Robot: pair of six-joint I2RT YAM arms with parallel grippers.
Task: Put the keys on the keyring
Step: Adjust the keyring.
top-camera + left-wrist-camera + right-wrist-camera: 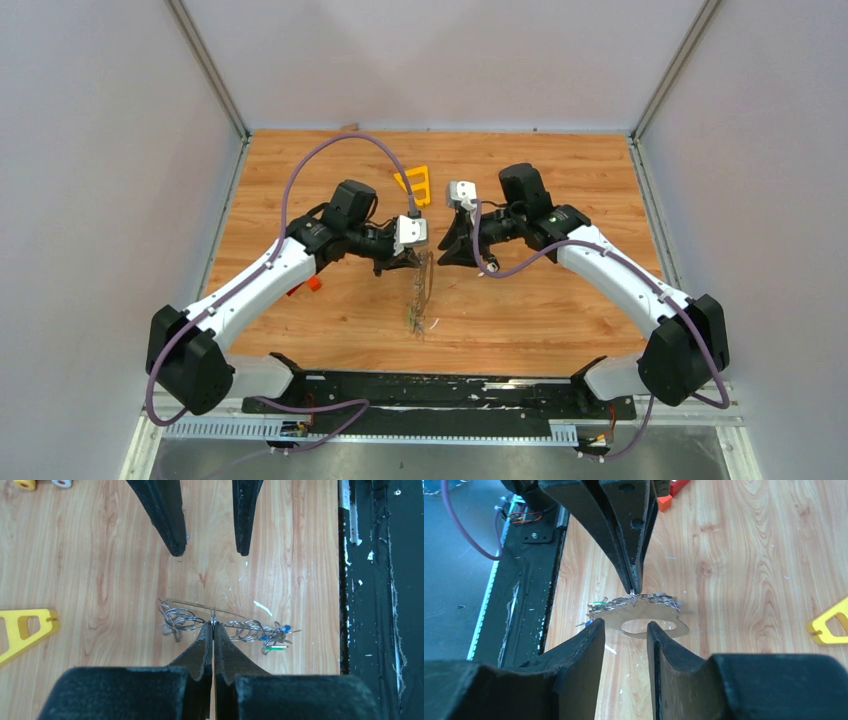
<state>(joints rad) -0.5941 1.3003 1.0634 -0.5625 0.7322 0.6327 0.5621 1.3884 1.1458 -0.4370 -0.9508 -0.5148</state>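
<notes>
The left pincer [213,626] is clenched tight on the keyring [634,614]. It pinches the thin silver loop near the middle of its long side. From above, the loop hangs down from that pincer over the wooden bench [560,310]. I cannot tell if its low end touches the wood.

Little wire rings [180,618] sit bunched along the loop on both sides of the pinch. The keys [272,636] are at 1 end of the loop, the end nearer the black rail [380,580]. 1 key has a blue tag [285,628] and 1 has a green tag [276,648].

The right pincer [625,624] is released. Its 2 fingers stand apart with nothing between them. It faces the left pincer, tip to tip, with the keyring just in front of it. It does not seem to touch the loop.

A yellow triangle frame [415,185] lies on the bench behind the 2 pincers. An orange block [664,502] lies on the wood by the left arm.
</notes>
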